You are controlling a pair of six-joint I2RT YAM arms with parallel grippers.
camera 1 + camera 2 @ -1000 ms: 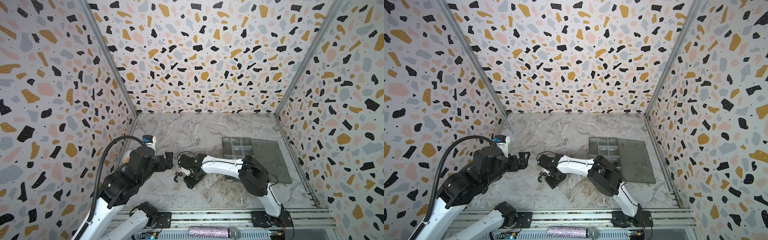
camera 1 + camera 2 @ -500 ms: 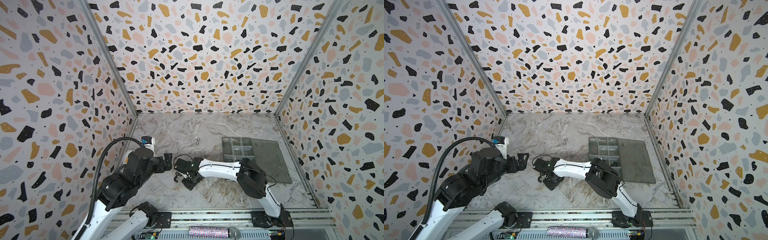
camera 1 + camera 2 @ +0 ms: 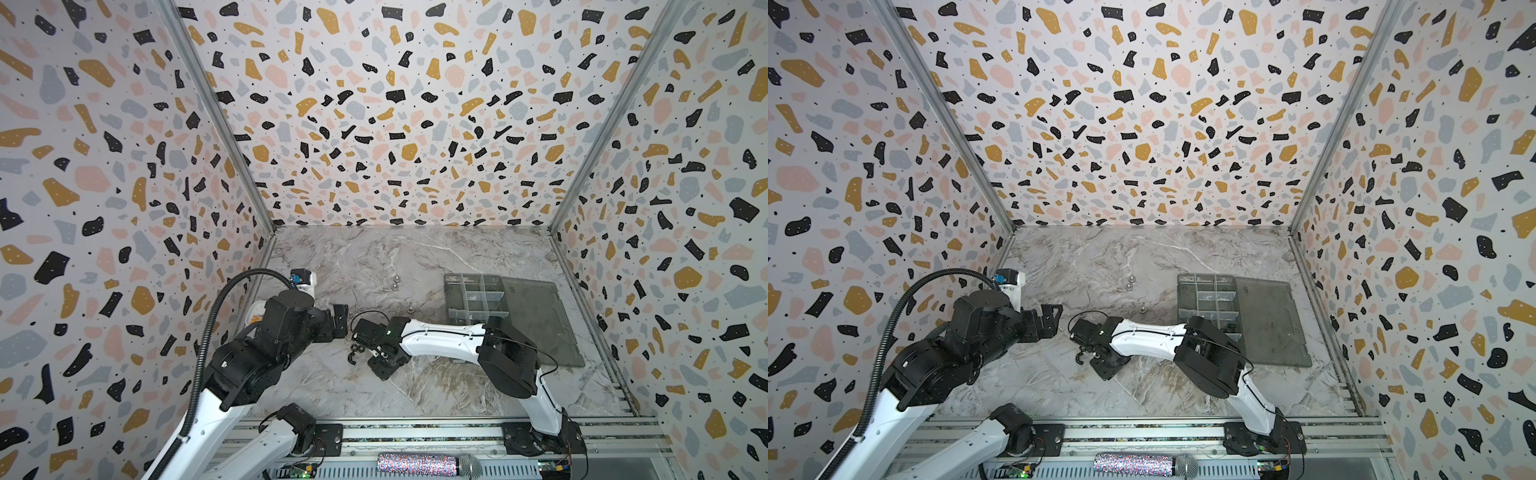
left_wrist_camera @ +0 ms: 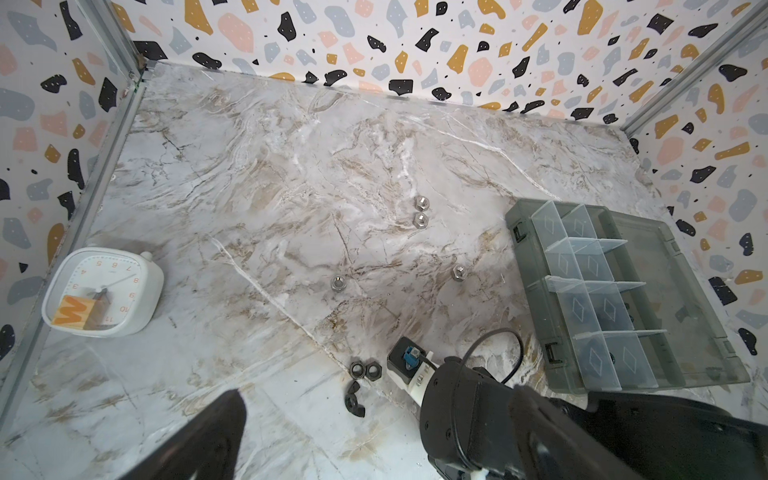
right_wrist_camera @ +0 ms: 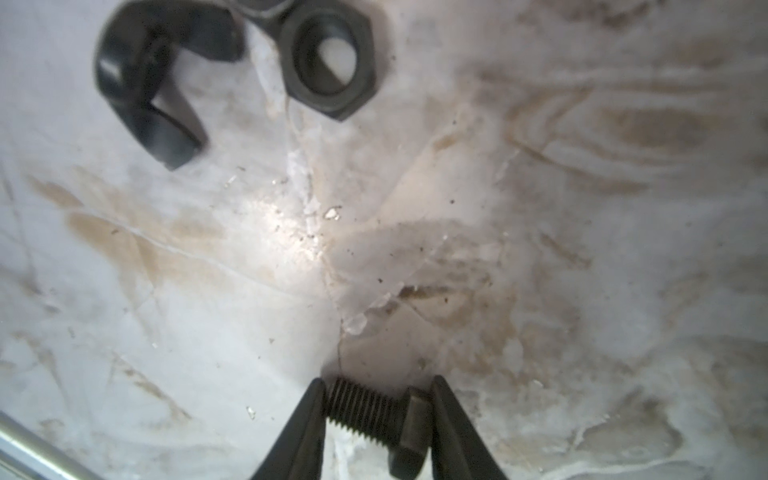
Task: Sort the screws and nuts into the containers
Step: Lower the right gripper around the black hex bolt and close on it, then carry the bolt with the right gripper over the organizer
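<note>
My right gripper (image 5: 376,411) is shut on a short black screw (image 5: 365,413), one finger on the thread's end and one on the head, low over the marble. Just beyond it lie a black hex nut (image 5: 328,58) and a black winged nut (image 5: 145,87). The left wrist view shows two black hex nuts (image 4: 365,369) side by side, the winged nut (image 4: 354,400) and several silver nuts (image 4: 421,219) further out. The smoky-grey box of containers (image 3: 451,291) lies open at the right. My left gripper (image 3: 338,322) hangs open and empty, left of the right gripper (image 3: 372,357).
A white rounded-square clock (image 4: 104,291) stands against the left wall. The box's lid (image 3: 536,320) lies flat towards the right wall. Patterned walls close in three sides. The right arm's white forearm (image 3: 440,332) stretches across in front of the box.
The right gripper has barely moved and its jaws have narrowed onto the screw. The left arm has edged slightly back and stayed open.
</note>
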